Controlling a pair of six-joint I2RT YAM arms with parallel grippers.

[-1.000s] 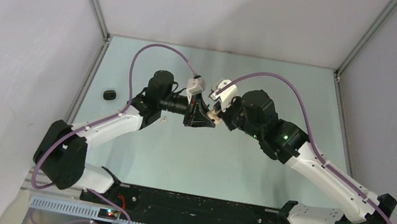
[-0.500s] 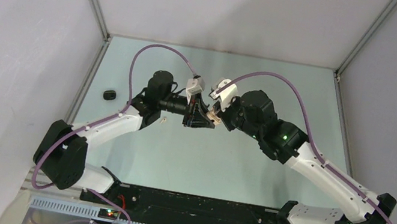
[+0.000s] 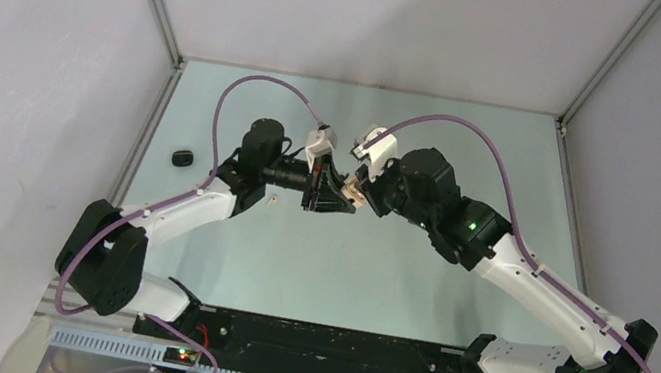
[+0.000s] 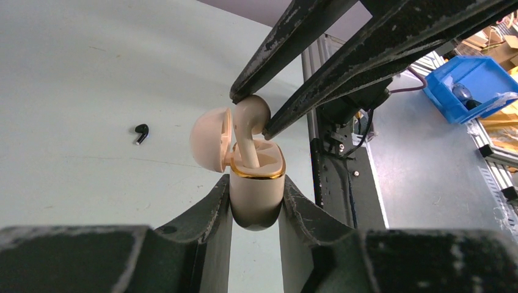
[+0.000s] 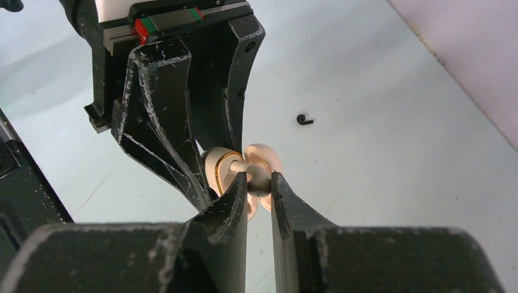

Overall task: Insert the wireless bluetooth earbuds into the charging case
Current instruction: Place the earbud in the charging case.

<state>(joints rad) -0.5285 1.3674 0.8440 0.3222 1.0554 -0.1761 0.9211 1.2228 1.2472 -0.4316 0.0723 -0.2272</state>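
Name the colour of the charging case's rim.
Gold; the rim shows best in the left wrist view.

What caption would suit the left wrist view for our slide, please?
Left hand grips the open case; right hand holds a cream earbud, stem inside.

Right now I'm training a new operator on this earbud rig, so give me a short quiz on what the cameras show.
1. Fill in: the right claw pinches a ___ earbud.
2. Which holds the charging case? A: left claw. B: right claw. C: neither.
3. True or false: the case's lid stands open.
Key: 1 cream; 2 A; 3 true.
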